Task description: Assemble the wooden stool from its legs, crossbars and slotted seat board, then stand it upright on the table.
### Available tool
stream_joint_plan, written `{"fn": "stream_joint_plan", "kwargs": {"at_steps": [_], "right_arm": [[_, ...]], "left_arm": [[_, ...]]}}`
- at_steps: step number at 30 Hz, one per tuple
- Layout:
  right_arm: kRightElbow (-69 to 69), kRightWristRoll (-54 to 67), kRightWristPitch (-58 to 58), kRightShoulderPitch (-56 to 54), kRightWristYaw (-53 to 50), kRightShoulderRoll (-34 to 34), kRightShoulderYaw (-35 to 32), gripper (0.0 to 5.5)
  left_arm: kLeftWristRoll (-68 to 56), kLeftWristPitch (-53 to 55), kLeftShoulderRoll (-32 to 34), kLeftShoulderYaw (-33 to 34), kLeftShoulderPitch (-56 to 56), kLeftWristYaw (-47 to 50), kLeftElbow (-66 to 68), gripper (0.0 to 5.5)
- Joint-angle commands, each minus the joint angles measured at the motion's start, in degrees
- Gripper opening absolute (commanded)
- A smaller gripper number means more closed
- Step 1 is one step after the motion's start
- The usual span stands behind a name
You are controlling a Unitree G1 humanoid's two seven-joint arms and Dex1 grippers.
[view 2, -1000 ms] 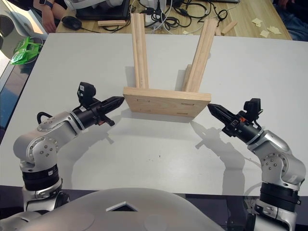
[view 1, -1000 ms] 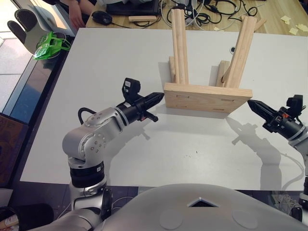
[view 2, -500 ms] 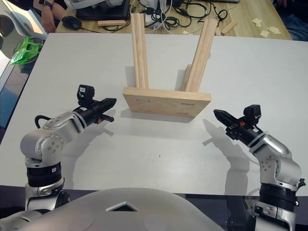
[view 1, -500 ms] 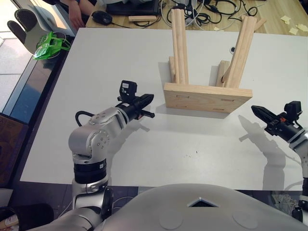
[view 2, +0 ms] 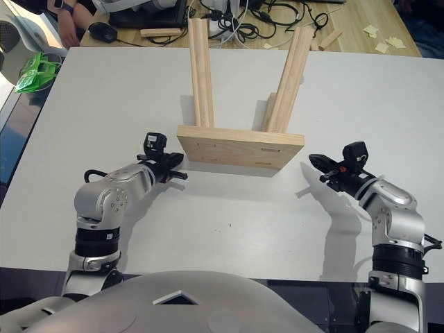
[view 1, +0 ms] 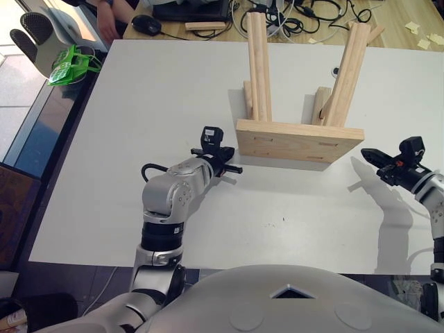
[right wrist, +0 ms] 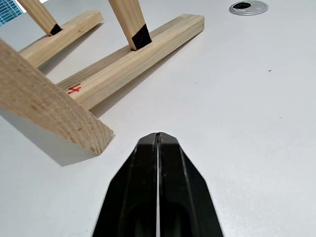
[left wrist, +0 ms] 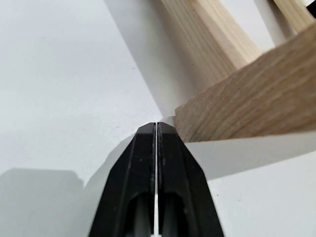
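The stool (view 1: 298, 104) lies on its side in the middle of the desk (view 1: 139, 104), a smooth matte white top. It is pale, unfinished wood with a straight grain.

Its seat board (view 1: 300, 141) is a thick rectangular slab standing on one long edge. The broad face is turned to the near side and shows small rectangular slots. The right wrist view shows the board's coarse end grain and a softly rounded corner (right wrist: 94, 136).

Square-section legs run from the board toward the far side. Two are raised, a left one (view 1: 259, 66) and a right one (view 1: 347, 73). Two others lie flat on the desk, and one of these carries a small red mark (right wrist: 74, 89). Slim crossbars (right wrist: 129, 22) rise from the flat legs, with dark patches at the joints.

The left pincer (view 1: 236, 168) is black, smooth and wedge-shaped. Its two fingers are pressed flat together with nothing between them. Its tip sits just beside the board's near left corner, and I cannot tell whether it touches.

The right pincer (view 1: 369, 154) has the same tapered black form, also closed with nothing held. It points at the right end of the board with a clear strip of desk between them.

A round silver grommet (right wrist: 248, 7) is set flush in the desk beyond the legs.
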Motion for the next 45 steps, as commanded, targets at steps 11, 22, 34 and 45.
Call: {"fn": "stream_joint_plan", "kwargs": {"at_steps": [11, 22, 34, 45], "right_arm": [[-0.69, -0.13, 1.17, -3.85, 0.05, 0.83, 2.61, 0.0], [-0.98, 0.14, 1.31, -2.79, 0.55, 1.05, 3.34, 0.0], [0.36, -0.42, 2.3, -1.61, 3.54, 0.67, 5.62, 0.0], [0.94, -2.33, 1.5, -2.72, 4.17, 1.9, 8.67, 0.0]], "left_arm": [[1.14, 2.72, 0.15, -0.21, -1.1, -1.35, 1.31, 0.05], [1.71, 1.17, -2.25, -0.33, -1.57, -1.5, 2.22, 0.05], [1.71, 1.47, -2.6, -0.01, -1.26, -2.78, 1.87, 0.05], [1.71, 1.5, -2.63, -0.01, -1.15, -3.75, 1.63, 0.05]]}}
